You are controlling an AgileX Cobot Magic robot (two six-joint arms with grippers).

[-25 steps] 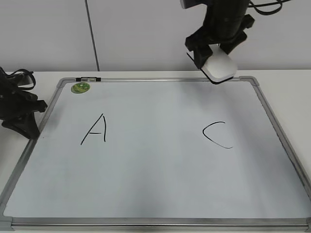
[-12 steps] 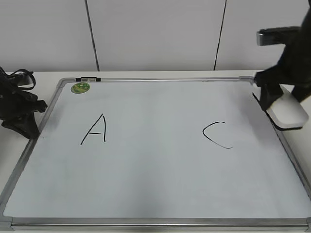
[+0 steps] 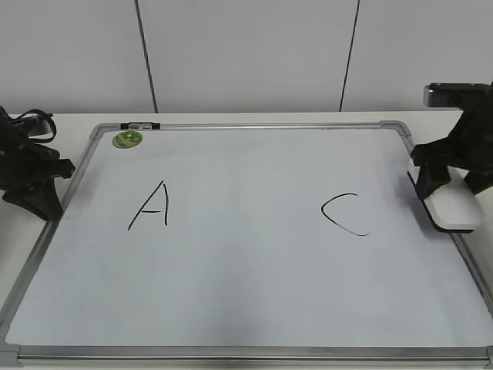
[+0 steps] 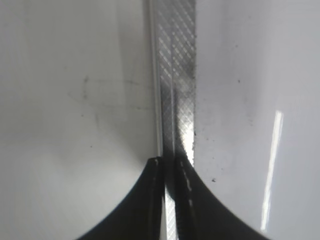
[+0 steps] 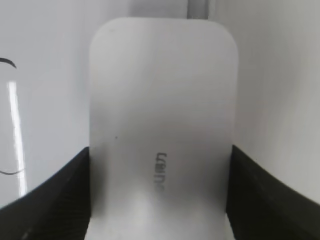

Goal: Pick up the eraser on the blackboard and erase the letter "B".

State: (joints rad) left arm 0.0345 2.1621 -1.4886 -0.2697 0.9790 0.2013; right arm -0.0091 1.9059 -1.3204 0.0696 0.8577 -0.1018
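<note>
The blackboard (image 3: 246, 277) lies flat, a white board with a silver frame. No letter "B" shows on it; the space between the black "A" (image 3: 150, 206) and the black "C" (image 3: 345, 213) is bare white. My right gripper (image 3: 451, 193) is shut on the white eraser (image 3: 456, 212), low over the board's right frame. In the right wrist view the eraser (image 5: 160, 100) fills the space between the two dark fingers of the gripper (image 5: 160, 200), grey lettering up. My left gripper (image 3: 48, 210) rests at the board's left frame, shut and empty (image 4: 170, 167).
A round green sticker (image 3: 127, 139) sits at the board's top left corner, with a small black clip (image 3: 140, 124) on the top frame beside it. The board's metal frame (image 4: 175, 75) runs under the left fingertips. A white wall stands behind the table.
My right gripper carried the eraser from above the board's top edge rightward and down to the right frame. The left arm has not moved.
</note>
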